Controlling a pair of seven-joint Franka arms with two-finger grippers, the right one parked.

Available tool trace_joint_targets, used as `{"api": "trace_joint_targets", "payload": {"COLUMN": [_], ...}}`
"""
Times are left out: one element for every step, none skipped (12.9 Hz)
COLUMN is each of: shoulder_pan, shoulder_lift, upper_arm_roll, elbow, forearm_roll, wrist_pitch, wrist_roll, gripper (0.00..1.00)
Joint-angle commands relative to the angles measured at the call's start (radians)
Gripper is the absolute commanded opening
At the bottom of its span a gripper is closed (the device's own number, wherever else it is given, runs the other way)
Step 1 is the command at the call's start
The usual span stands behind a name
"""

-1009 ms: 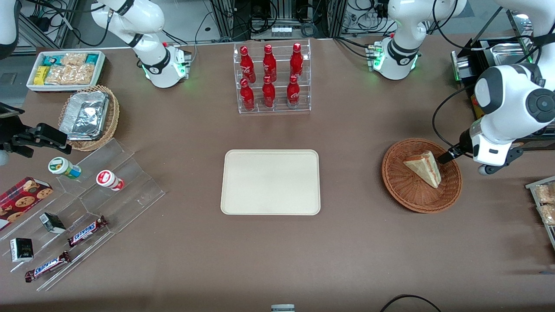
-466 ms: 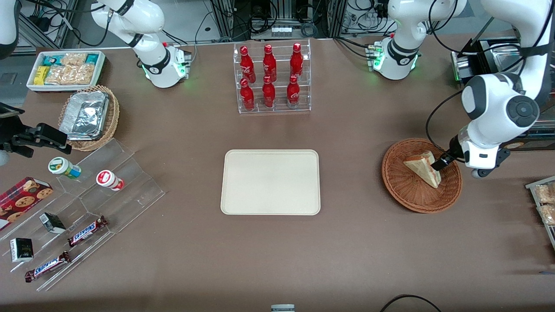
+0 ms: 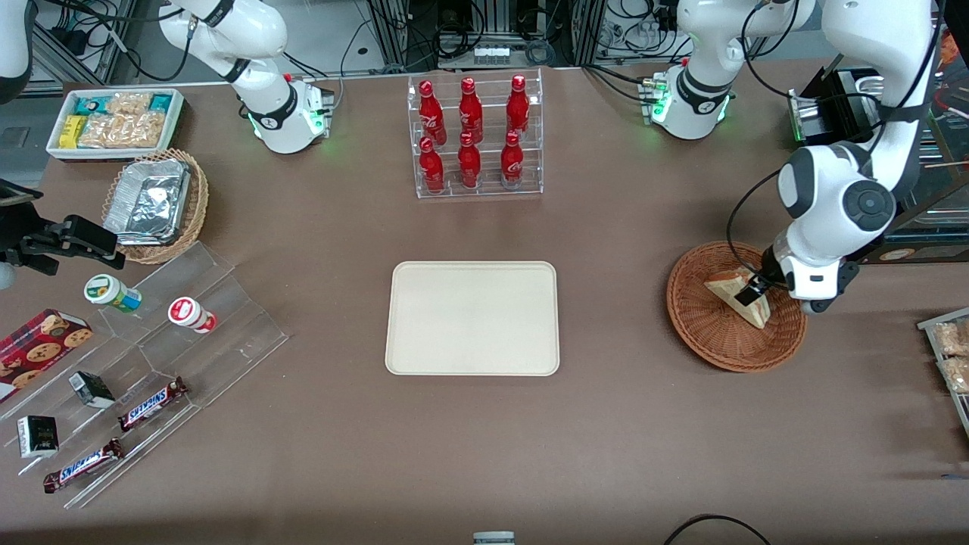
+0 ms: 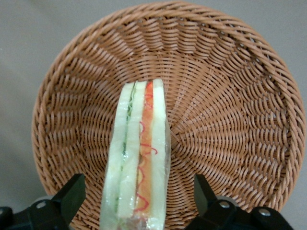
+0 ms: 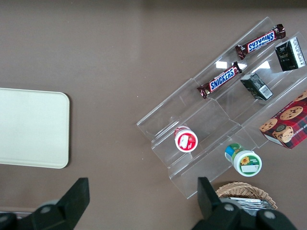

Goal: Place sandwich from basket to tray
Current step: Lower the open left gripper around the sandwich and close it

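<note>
- Status: early stage, pickup not yet done. Sandwich (image 3: 736,296) lies in the basket (image 3: 700,333), standing on edge w/ filling layers facing the wrist camera.
- Gripper (image 3: 751,294) is over the basket, still coming down above the sandwich. Fingers (image 4: 72,194) are spread apart, one on each side of the wedge (image 4: 139,158), w/ clear gaps between pads and bread. Nothing grasped.
- Judgement: approach looks nearly complete; gripper is lined up across the sandwich's thickness.
- Left to do: finish lowering, close on sandwich, lift clear of the basket rim (image 4: 45,120), carry to tray (image 3: 472,318), set down, release.
- Tray sits on the desk (image 3: 606,424) near its middle, bare, well apart from the basket. Basket is toward the working arm's end.
- Desk surface: flat brown, matte.
- Other items: clear rack of red bottles (image 3: 473,136) farther from the front camera than the tray; toward the parked arm's end, a clear stepped display (image 3: 189,318) w/ candy bars (image 3: 151,403) and small cups, a tan basket w/ foil container (image 3: 151,200), a white bin of snacks (image 3: 113,121).
- Room: cables and equipment frames at the desk's back edge.
</note>
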Motion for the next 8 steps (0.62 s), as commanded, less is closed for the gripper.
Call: {"api": "trace_joint_targets", "payload": {"shoulder_pan": [-0.008,-0.005,-0.008,-0.004,-0.004,-0.004,-0.004,-0.004], "shoulder_lift": [-0.006,-0.007,-0.004,-0.006,-0.007,-0.006,-0.009,-0.017], "upper_arm_roll": [-0.003,-0.004,-0.004,-0.004,-0.004,-0.004,-0.004,-0.004], "elbow": [-0.052,-0.065,-0.072,-0.074,-0.075,-0.075,-0.077,-0.074], "forearm_roll": [0.007,0.007,0.010,0.011,0.011,0.011,0.011,0.011], "wrist_pitch": [0.074,0.080,0.082,0.082,0.082,0.082,0.080,0.073], "wrist_roll": [-0.044,-0.047,-0.047,-0.047,-0.047,-0.050,-0.052,-0.052], "gripper": [1.00,1.00,0.94,0.79,0.59,0.39,0.20,0.07]}}
